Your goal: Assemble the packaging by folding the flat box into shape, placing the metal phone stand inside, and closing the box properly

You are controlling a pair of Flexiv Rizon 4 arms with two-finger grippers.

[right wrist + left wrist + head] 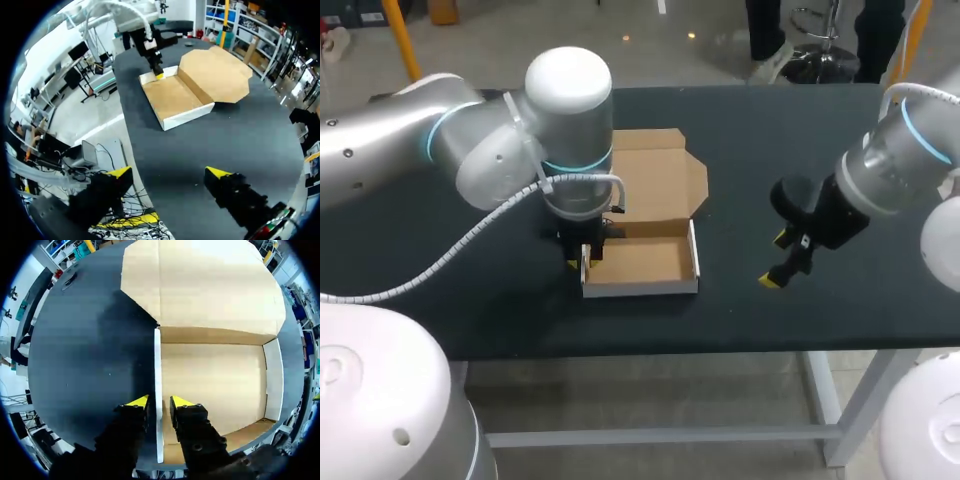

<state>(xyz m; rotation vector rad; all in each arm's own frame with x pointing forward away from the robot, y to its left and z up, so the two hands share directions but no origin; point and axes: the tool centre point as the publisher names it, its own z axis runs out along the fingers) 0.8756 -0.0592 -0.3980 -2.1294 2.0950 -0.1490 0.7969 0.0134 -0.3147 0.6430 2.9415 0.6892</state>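
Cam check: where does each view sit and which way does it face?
Head view: above, behind, looking down on the table; left pincer, right pincer show.
Left wrist view: on the left wrist, facing down at a wall of the box; left pincer straddles it.
Right wrist view: on the right wrist, facing across the table; right pincer open.
Shared: all show the box.

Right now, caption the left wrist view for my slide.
Left gripper straddles the open box's side wall; lid lies flat ahead.
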